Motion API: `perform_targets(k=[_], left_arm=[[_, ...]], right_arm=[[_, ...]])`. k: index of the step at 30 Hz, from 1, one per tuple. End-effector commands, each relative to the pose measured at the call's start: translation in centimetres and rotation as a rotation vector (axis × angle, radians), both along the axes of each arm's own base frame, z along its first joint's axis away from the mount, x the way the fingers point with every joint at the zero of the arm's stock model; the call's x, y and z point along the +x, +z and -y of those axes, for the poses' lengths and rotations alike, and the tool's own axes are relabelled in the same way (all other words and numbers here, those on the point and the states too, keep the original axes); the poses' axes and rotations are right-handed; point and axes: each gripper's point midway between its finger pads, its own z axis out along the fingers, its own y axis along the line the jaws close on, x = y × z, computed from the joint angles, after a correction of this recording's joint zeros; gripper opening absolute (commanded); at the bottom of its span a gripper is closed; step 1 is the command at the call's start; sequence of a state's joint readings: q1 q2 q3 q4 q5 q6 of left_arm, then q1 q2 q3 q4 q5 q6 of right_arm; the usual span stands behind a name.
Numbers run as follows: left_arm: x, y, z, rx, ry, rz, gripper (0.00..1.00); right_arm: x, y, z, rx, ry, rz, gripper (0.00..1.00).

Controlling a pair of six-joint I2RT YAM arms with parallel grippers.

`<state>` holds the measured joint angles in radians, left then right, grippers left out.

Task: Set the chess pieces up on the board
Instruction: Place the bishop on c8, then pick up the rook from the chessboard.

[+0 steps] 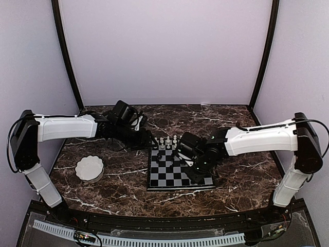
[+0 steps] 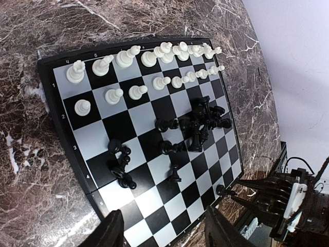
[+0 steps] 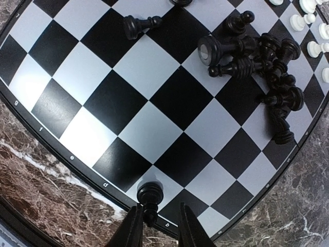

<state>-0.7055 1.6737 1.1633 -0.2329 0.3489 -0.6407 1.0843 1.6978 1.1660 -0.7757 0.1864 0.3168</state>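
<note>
The board [image 3: 149, 128] carries a tangle of black chess pieces [image 3: 257, 56] lying on their sides and one more toppled black piece [image 3: 139, 24]. One black piece [image 3: 150, 194] stands upright on an edge square. My right gripper [image 3: 159, 211] is open around it, with a gap on the piece's right side. In the left wrist view the white pieces [image 2: 154, 56] stand in two rows along the far side of the board [image 2: 92, 139]. My left gripper [image 2: 167, 229] hovers open above a board corner with nothing between its fingers.
A white scalloped bowl [image 1: 89, 169] sits on the marble tabletop [image 1: 128, 185] left of the board [image 1: 175, 180]. A second small cluster of fallen black pieces [image 2: 121, 164] lies near the left gripper's side. Purple walls close off the back and sides.
</note>
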Motion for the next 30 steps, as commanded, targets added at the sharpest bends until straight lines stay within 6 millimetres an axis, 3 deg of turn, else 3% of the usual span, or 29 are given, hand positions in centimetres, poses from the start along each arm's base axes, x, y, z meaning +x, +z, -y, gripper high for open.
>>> perform_targets(k=[1,6,9,13,16,22,25,30], left_arm=[[-0.1,1.4,0.6,-0.014,-0.022,0.032,0.56],[-0.7,1.4,1.0,0.043,-0.08,0.058,0.56],[-0.8,1.9,1.7,0.081,-0.116,0.083,0.54],[-1.2,1.8,3.1,0.146,-0.17,0.108,0.5],[-1.5,0.2,4.0,0.226,-0.193,0.091,0.47],[-1.8,-2.1,6.1,0.32,-0.203,0.031,0.52],[-1.4,-3.8,6.3,0.366,-0.16,-0.016,0.52],[-0.4,-4.5,6.7,0.402,-0.121,-0.029,0.5]], right_arm=[[1.8,4.7,-0.5,0.061,-0.041,0.092,0.26],[3.8,9.2,0.5,0.222,-0.149,0.151,0.25],[4.8,10.4,1.8,0.33,-0.232,0.17,0.23],[5.1,10.0,3.2,0.374,-0.297,0.165,0.22],[4.9,9.5,3.5,0.378,-0.311,0.155,0.21],[4.7,8.8,3.5,0.37,-0.294,0.147,0.21],[4.7,8.6,3.4,0.37,-0.284,0.143,0.21],[4.6,8.5,3.4,0.376,-0.28,0.147,0.21]])
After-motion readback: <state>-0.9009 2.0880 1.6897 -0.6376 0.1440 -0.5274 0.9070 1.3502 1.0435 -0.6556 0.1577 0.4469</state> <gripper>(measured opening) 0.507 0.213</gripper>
